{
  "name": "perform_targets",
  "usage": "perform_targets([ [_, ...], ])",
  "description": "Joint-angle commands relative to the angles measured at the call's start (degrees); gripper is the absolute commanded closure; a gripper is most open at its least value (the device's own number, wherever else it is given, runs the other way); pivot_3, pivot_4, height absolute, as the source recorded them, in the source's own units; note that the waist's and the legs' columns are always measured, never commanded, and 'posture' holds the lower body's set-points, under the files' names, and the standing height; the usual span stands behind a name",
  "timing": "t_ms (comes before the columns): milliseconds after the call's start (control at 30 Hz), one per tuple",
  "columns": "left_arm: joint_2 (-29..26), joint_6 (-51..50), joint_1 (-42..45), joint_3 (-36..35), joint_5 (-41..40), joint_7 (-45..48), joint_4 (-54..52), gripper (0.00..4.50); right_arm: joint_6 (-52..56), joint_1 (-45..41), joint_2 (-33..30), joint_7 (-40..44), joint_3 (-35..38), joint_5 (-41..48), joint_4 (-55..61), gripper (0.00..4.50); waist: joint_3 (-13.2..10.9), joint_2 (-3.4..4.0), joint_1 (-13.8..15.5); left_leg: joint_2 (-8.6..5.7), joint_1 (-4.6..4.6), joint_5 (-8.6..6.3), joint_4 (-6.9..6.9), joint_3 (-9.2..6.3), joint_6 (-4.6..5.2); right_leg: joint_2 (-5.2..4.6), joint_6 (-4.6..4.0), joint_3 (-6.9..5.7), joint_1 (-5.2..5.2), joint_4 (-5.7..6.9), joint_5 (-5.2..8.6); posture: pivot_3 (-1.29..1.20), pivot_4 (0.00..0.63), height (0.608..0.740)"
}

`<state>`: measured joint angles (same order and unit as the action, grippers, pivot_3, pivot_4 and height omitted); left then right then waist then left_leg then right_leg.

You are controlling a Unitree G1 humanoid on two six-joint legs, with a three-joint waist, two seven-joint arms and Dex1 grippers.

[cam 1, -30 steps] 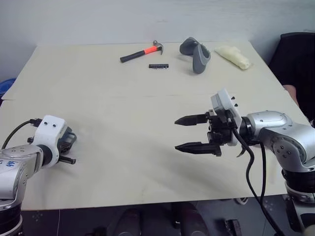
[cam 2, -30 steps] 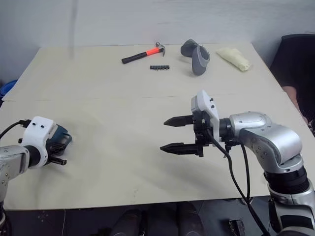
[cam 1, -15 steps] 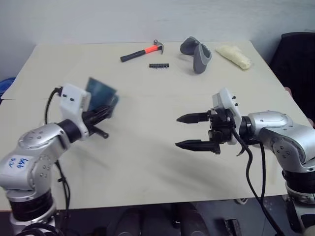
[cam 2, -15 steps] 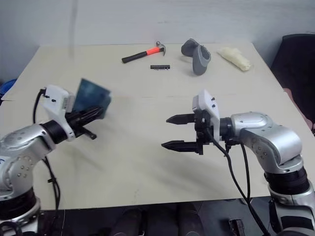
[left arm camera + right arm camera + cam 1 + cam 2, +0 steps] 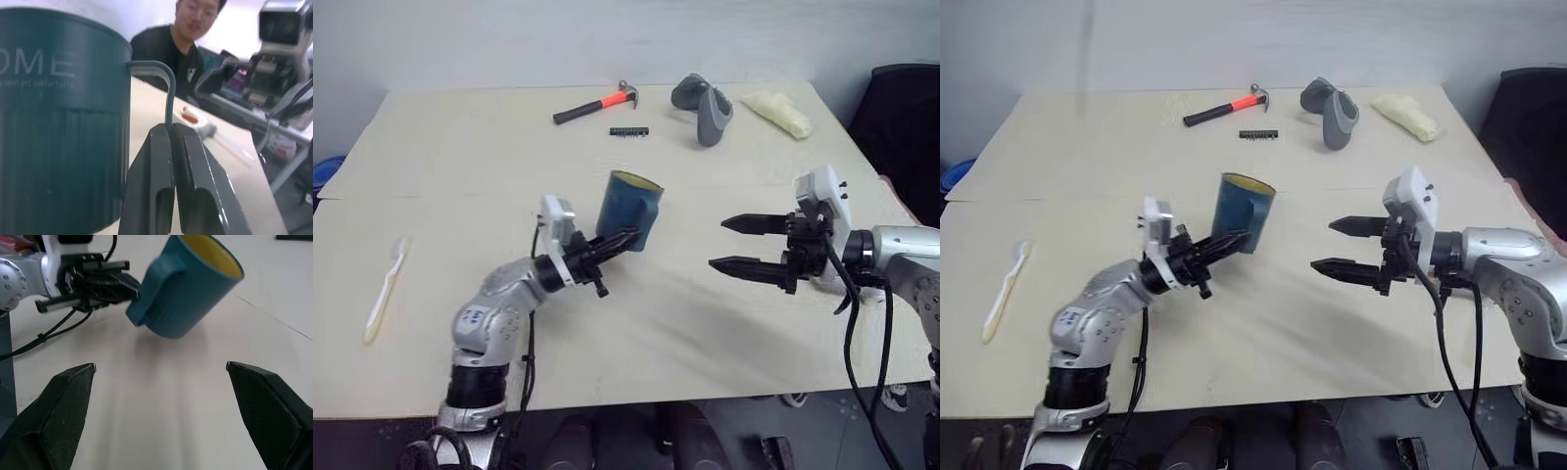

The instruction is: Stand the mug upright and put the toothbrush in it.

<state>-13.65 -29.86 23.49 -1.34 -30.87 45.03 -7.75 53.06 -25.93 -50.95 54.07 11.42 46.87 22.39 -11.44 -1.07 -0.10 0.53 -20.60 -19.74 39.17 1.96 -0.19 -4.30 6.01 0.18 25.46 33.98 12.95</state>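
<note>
The left gripper [image 5: 625, 238] is closed on the handle of the mug [image 5: 628, 211], holding it tilted, well above the tabletop [image 5: 656, 323]; not yet stood. The toothbrush [image 5: 385, 288] lies untouched at the left edge. The right gripper [image 5: 740, 245] is wide open, empty.

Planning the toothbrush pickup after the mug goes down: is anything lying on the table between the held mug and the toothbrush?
Nothing visible does. The toothbrush lies alone near the table's left edge; bare table separates it from the mug held by the left gripper.
</note>
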Motion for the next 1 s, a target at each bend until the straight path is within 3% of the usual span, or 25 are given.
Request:
perform_targets([
  [33, 0.2, 5.6, -1.4, 2.2, 2.3, 2.2, 2.4, 4.48, 1.4, 0.1, -1.6, -1.1, 3.1, 2.8, 3.4, 0.00, 0.0, 0.00, 0.0, 0.03, 0.00, 0.00, 0.00, 0.01, 0.00, 0.03, 0.00, 0.02, 0.00, 0.00, 0.00, 0.00, 0.150, 0.740],
  [433, -4.7, 4.9, -8.3, -1.0, 0.7, 0.0, -4.2, 4.48, 0.8, 0.2, -2.4, 0.1, 0.7, 2.9, 3.2, 0.00, 0.0, 0.00, 0.1, 0.14, 0.03, -0.03, 0.00, -0.04, 0.07, -0.07, 0.04, 0.10, 0.00, -0.01, -0.02, 0.00, 0.150, 0.740],
  [567, -6.2, 3.3, -10.3, -0.9, 0.3, 0.0, -5.6, 3.50, -0.2, -1.7, -1.7, 0.5, -1.8, 1.7, 1.8, 0.00, 0.0, 0.00, 0.0, 0.14, 0.04, -0.05, 0.00, -0.04, 0.09, -0.07, 0.05, 0.12, 0.00, -0.03, -0.03, 0.00, 0.150, 0.740],
  [767, -8.4, 2.1, -13.8, -1.6, 0.4, -1.1, -9.4, 1.65, -1.8, -4.0, -1.5, 2.3, -4.8, 0.2, -0.4, 0.00, 0.0, 0.00, 0.1, 0.14, 0.06, -0.05, 0.00, -0.04, 0.09, -0.07, 0.05, 0.13, 0.00, -0.02, -0.03, 0.00, 0.150, 0.740],
  [933, -14.5, -2.4, -19.5, -5.6, -1.4, -2.7, -18.4, 0.23, -4.1, -5.3, -1.1, 4.6, -8.0, -2.4, -2.0, 0.00, 0.0, 0.01, -0.2, 0.22, 0.08, -0.07, -0.03, -0.14, 0.12, -0.05, 0.04, 0.18, 0.02, -0.05, -0.02, 0.00, 0.150, 0.740],
  [1000, -18.7, -5.5, -23.2, -9.7, -3.0, -2.9, -22.7, 0.01, -5.2, -5.8, -0.8, 5.6, -9.1, -3.4, -2.6, 0.00, 0.0, 0.00, -0.2, 0.28, 0.09, -0.07, -0.04, -0.23, 0.12, -0.05, 0.02, 0.17, 0.02, -0.06, -0.01, 0.00, 0.150, 0.740],
])
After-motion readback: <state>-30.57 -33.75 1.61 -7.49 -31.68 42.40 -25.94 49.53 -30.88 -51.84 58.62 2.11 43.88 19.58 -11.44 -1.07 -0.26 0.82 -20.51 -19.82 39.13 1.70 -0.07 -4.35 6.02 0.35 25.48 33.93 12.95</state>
